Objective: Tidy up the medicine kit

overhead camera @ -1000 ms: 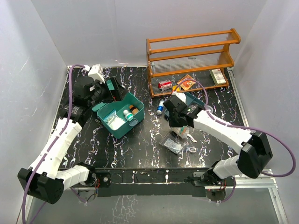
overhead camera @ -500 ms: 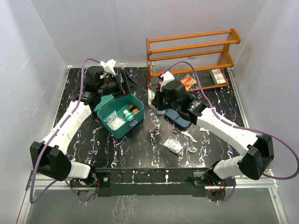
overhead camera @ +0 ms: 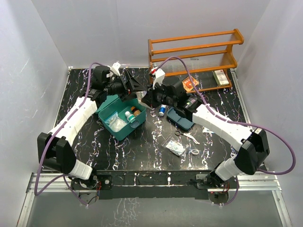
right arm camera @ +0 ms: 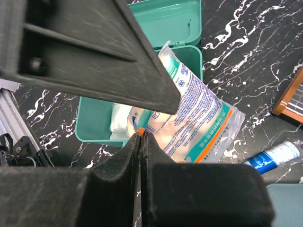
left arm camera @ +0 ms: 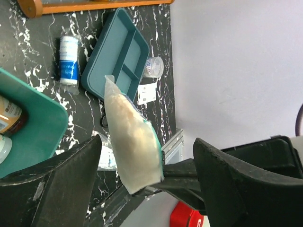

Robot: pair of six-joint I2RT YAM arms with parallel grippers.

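Both arms have swung together over the open medicine kit [overhead camera: 121, 134] at the counter's [overhead camera: 142, 153] left, bottles [overhead camera: 133, 113] already inside; right hand [right arm camera: 140, 135] clenched on a sealed packet [right arm camera: 199, 118], left hand [left arm camera: 147, 142] released either side of it; scissors [overhead camera: 187, 136] and roll [left arm camera: 68, 60] remain out.

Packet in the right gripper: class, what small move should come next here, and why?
Probably close the left gripper on the packet. Its jaws stand open on either side of it, while the right gripper pinches one edge near the open medicine kit; a second grip would let the left arm take it over.
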